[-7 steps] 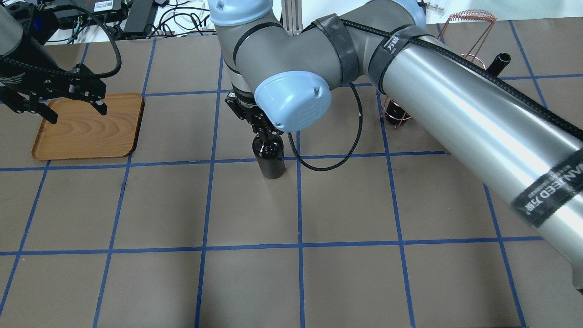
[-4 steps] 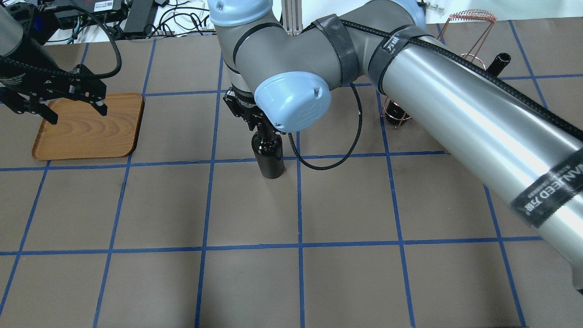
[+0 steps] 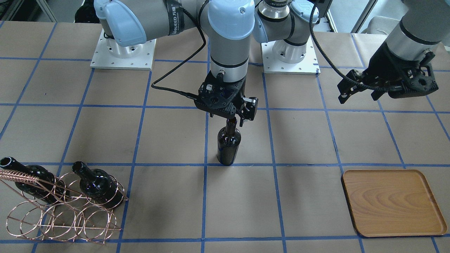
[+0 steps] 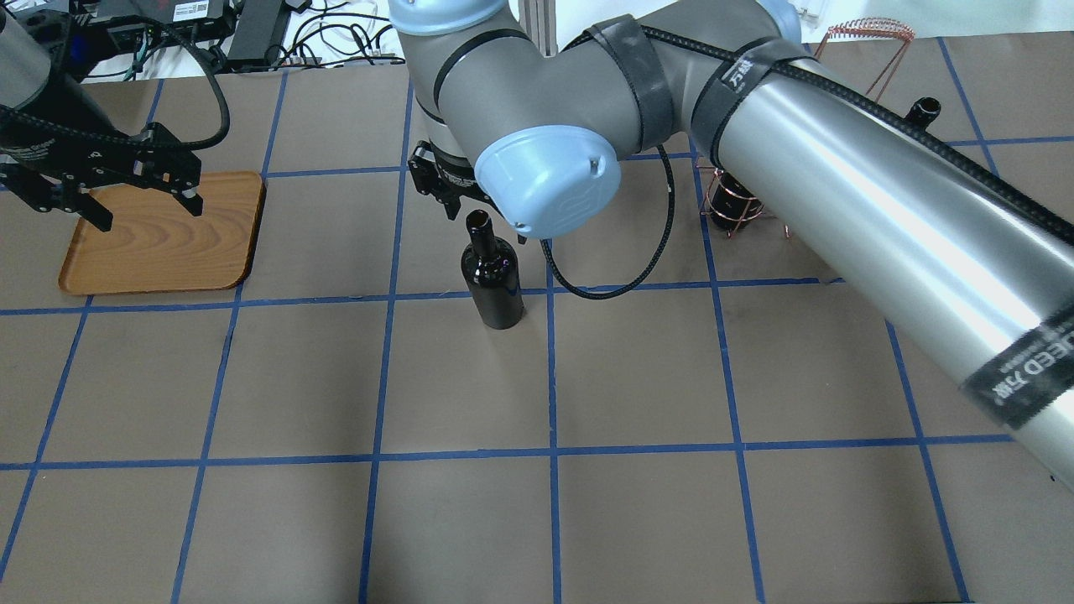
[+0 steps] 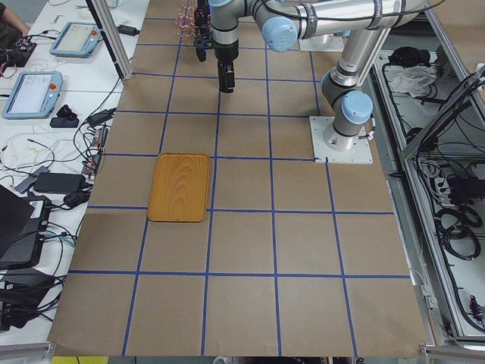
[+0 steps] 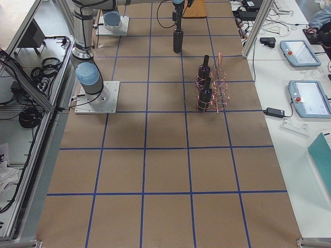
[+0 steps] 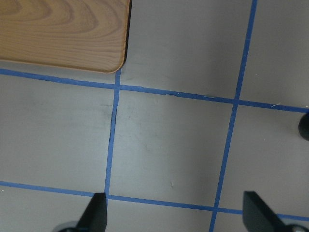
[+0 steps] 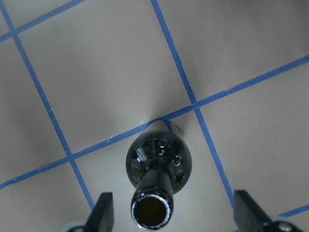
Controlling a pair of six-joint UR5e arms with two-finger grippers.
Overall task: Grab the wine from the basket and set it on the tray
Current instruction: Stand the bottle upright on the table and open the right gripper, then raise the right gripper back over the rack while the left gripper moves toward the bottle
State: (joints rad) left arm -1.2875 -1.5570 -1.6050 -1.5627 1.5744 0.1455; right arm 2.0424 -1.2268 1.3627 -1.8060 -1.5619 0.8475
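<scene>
Brown taped-grid table [image 4: 470, 520]: wire basket [image 3: 63, 218] at the right arm's end, wooden tray [image 3: 393, 203] at the left arm's end, open lane between. Wine bottle [image 3: 228, 147] stands upright mid-table. Right gripper [image 3: 229, 117] is spread wide just over its neck, not holding. Looks like a handover step: left gripper [image 4: 147, 211], wide and empty near the tray, likely must cross and grip the neck.

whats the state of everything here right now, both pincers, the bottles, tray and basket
right pincer, open, fingers either side of the wine's neck without touching it
left pincer, open, holding nothing, in the air near the tray
wine, standing upright, ungripped
tray, no bottle on it
basket, holds two bottles
basket bottles, standing in the loops, necks sticking out
</scene>
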